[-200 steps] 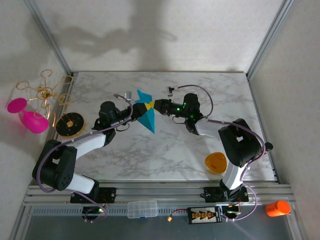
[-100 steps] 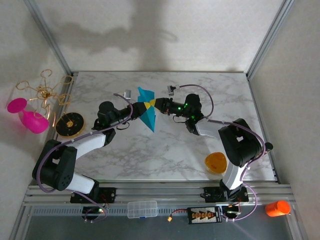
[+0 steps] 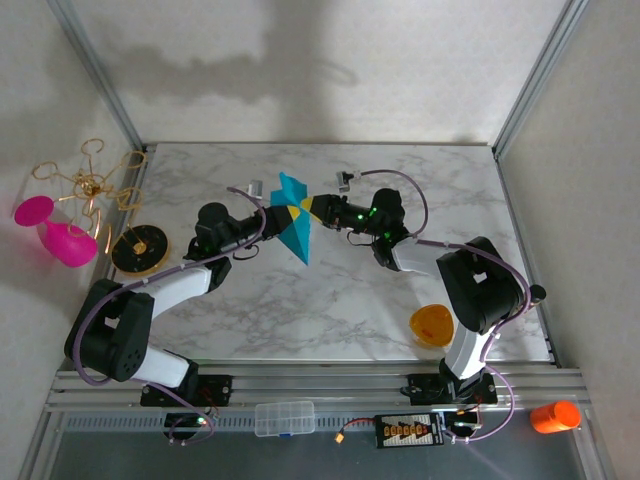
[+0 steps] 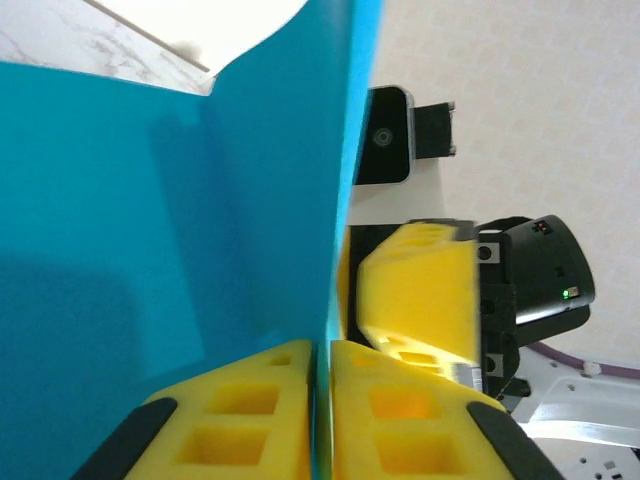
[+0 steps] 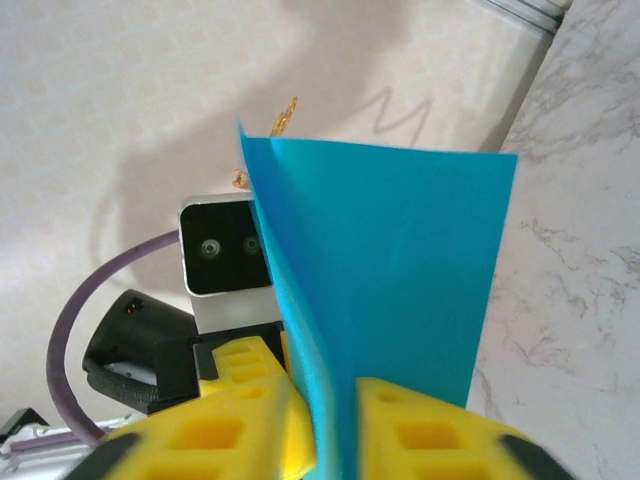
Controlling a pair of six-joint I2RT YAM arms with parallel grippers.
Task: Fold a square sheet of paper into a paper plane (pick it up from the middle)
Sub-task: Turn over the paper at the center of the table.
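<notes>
Teal paper (image 3: 294, 222), folded into a pointed shape, hangs above the back half of the marble table (image 3: 350, 300), between two robot arms. Left gripper (image 4: 322, 395) is clenched on the paper's edge, yellow pads (image 4: 250, 410) pressed together. Right gripper (image 5: 330, 430) straddles a fold from the opposite side; whether it pinches the paper cannot be told. An orange bowl (image 3: 433, 325) sits on the table's near right corner.

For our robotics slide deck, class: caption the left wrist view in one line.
Left gripper pinching a folded teal-blue paper sheet between its yellow fingers.
</notes>
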